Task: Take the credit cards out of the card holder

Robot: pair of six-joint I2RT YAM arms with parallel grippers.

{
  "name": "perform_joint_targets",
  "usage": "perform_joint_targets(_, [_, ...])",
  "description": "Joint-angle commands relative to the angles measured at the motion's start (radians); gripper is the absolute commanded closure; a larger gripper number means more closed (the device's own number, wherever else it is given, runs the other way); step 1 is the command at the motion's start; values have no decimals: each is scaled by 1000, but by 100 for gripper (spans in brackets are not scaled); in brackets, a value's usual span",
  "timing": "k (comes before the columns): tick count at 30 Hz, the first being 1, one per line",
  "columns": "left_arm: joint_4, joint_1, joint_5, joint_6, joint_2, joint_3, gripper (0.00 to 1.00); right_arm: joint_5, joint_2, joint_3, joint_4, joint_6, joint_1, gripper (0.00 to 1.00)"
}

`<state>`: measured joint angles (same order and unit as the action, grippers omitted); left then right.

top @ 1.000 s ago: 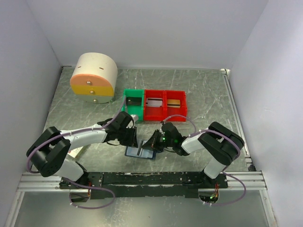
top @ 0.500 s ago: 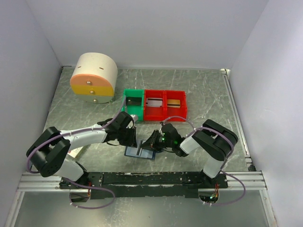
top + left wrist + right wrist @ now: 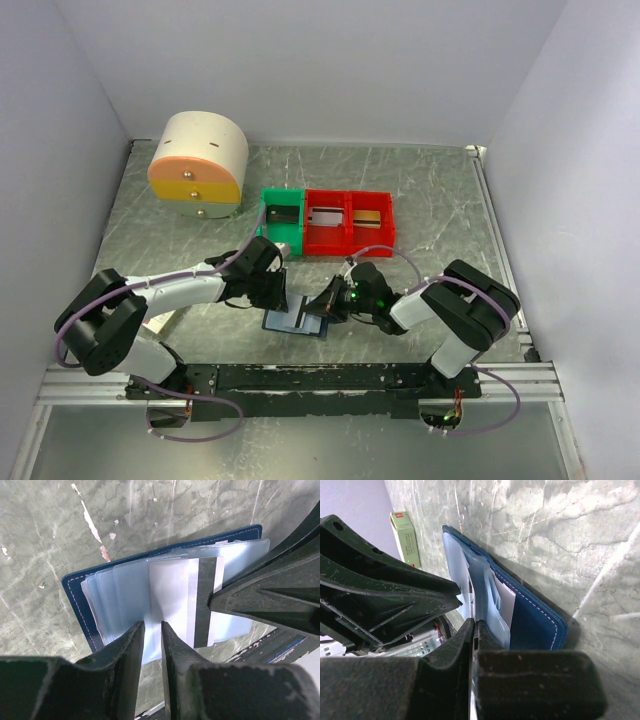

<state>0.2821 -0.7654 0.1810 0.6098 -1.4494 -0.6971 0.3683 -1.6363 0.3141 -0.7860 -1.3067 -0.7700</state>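
Note:
The card holder (image 3: 297,322) lies open on the table between my two grippers, navy with pale blue-grey sleeves (image 3: 125,595). A pale grey credit card (image 3: 180,600) with a black stripe sticks partway out of a sleeve. My left gripper (image 3: 282,293) (image 3: 152,637) is nearly shut, with the near edge of a sleeve in the narrow gap between its fingers. My right gripper (image 3: 327,304) (image 3: 474,630) is shut on a thin pale edge at the card's right side. The holder's navy cover (image 3: 535,622) shows beside it.
A cream round drawer unit (image 3: 198,160) stands at the back left. A green bin (image 3: 282,222) and two red bins (image 3: 348,222) holding cards sit just behind the grippers. A cream box with a red label (image 3: 405,537) lies at the left. A black rail (image 3: 330,378) runs along the near edge.
The right arm has shifted slightly to the right and its elbow has moved. The left arm and the card holder stay in place.

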Motion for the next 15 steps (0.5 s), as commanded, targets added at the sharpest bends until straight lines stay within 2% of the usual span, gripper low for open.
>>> perform_joint_targets(1, [25, -6, -3, -13, -1, 6, 67, 22, 1, 16, 51, 43, 15, 100])
perform_joint_targets(10, [37, -12, -2, -10, -15, 6, 73, 26, -92, -9, -158, -65, 12, 84])
perform_joint_targets(15, [53, -12, -18, 0, -22, 7, 75, 12, -168, -38, -334, -137, -14, 81])
